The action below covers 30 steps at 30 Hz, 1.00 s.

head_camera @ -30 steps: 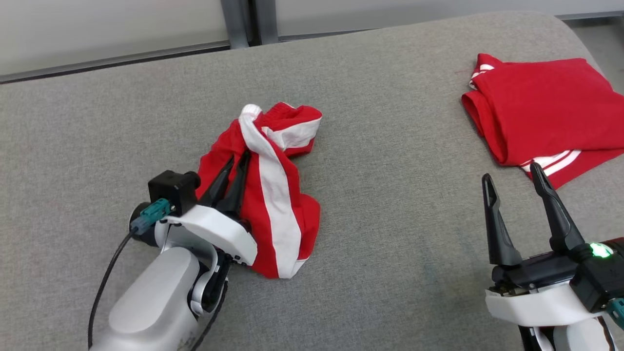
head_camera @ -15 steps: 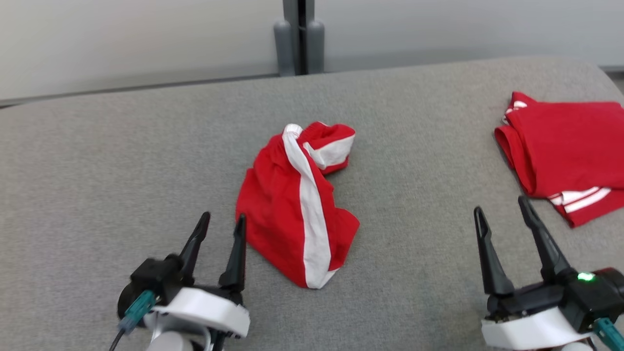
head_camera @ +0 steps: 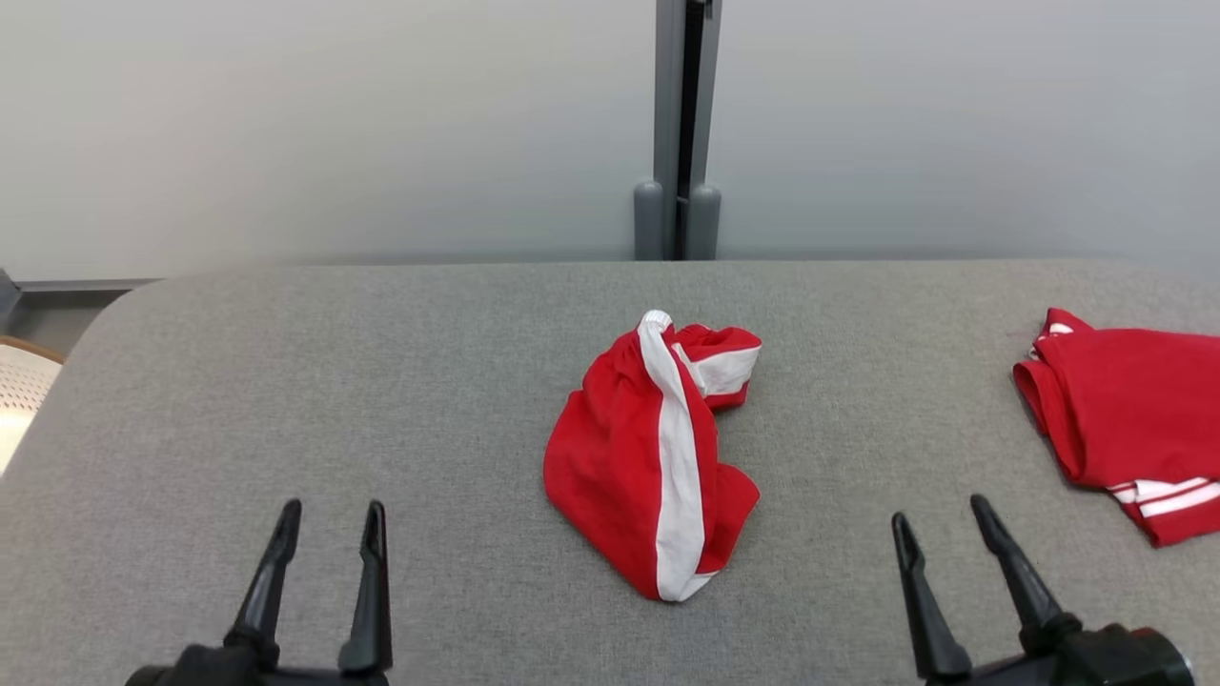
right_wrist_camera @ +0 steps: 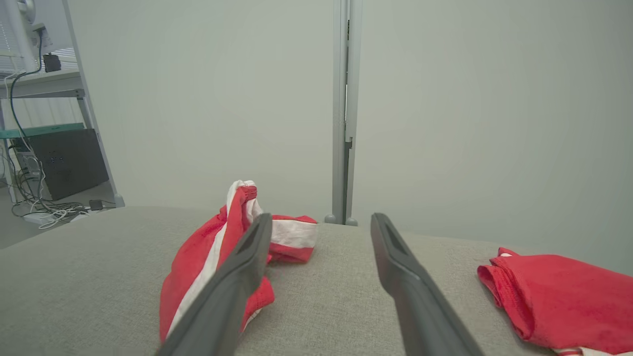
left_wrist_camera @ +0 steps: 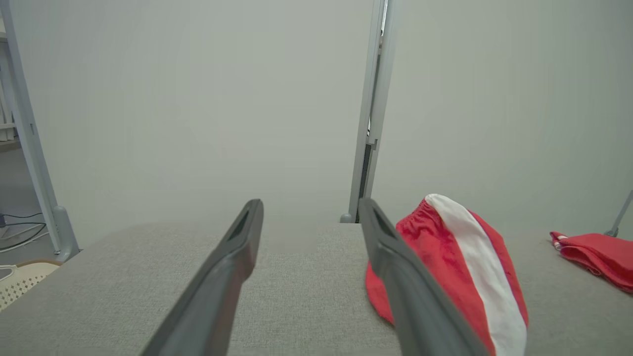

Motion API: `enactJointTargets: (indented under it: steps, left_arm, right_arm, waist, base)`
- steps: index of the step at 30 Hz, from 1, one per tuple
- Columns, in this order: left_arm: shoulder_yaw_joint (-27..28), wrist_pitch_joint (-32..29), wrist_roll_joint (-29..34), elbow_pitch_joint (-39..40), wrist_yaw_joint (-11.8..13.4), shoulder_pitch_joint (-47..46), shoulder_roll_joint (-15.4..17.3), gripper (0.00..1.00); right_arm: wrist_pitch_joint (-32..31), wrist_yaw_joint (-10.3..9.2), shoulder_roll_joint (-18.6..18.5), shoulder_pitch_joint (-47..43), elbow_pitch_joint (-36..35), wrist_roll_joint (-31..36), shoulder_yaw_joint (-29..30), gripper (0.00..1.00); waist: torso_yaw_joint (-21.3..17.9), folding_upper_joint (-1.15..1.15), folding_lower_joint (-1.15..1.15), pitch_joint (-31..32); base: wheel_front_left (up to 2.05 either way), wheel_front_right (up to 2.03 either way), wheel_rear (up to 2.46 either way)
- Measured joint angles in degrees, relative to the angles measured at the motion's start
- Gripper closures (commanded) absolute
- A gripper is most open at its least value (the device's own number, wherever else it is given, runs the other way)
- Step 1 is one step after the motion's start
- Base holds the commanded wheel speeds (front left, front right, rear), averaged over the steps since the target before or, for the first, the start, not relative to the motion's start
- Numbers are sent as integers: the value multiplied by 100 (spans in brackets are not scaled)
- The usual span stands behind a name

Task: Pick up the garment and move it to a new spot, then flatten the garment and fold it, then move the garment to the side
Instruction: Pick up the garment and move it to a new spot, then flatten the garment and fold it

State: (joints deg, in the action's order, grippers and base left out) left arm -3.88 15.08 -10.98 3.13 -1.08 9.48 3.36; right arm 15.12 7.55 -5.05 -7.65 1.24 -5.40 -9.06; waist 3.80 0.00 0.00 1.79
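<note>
Noting the garment (head_camera: 648, 457) lying bunched near the middle of the grey padded surface (head_camera: 381, 381), red with a white stripe twisting over its top, touching neither gripper. Recording the left gripper (head_camera: 333, 508) hovering at the near left, jaws standing wide and holding nothing; recording the right gripper (head_camera: 939, 510) at the near right likewise, spread and empty. Judging both to be standing clear, one on each side, leaving the heap free for flattening, a step not yet done. Noting a second red garment (head_camera: 1115, 419) lying folded at the far right, well apart, probably being kept out of the working area. Flagging limits: that folded piece being cut off by the head view's right edge; both gripper bodies being cut off at its bottom edge; hems and underside of the heap being hidden in its own folds; one finger in the left wrist view covering the heap's near edge.
</note>
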Motion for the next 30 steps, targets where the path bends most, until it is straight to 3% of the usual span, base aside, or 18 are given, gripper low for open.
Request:
enactJointTargets:
  steps: [8, 30]
  left_arm:
    - [179, 0, 392, 23, -105, 671, -47, 0]
    - [11, 0, 333, -14, -36, 549, -52, 0]
  right_arm:
    - [0, 0, 58, -279, 56, 57, -97, 0]
    - [0, 0, 152, -319, 24, 91, 37, 0]
  waist:
    - [17, 0, 0, 209]
    - [-54, 0, 0, 121]
  base:
    - [0, 0, 0]
    - [0, 0, 0]
